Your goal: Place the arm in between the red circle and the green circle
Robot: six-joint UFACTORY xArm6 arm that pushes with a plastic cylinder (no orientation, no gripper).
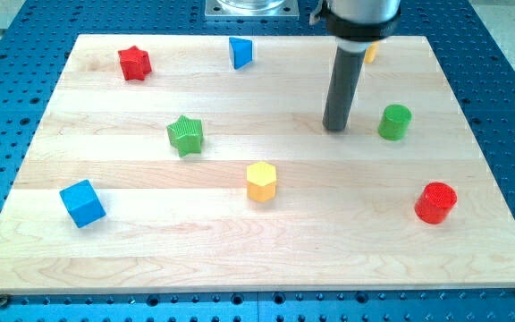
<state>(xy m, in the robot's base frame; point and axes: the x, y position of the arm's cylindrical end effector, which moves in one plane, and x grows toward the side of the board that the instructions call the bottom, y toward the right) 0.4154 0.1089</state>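
The green circle [394, 122] stands at the view's right, upper half of the wooden board [150, 259]. The red circle [435, 202] stands below it and a little further right, near the board's right edge. My tip [334, 127] rests on the board just left of the green circle, about a block's width away from it, and well up and left of the red circle. It touches no block.
A red star [134, 63] and a blue triangle [240, 52] lie near the top edge. A yellow block [371, 52] peeks out behind the rod. A green star [185, 135], a yellow hexagon [261, 182] and a blue cube [82, 203] lie left of centre.
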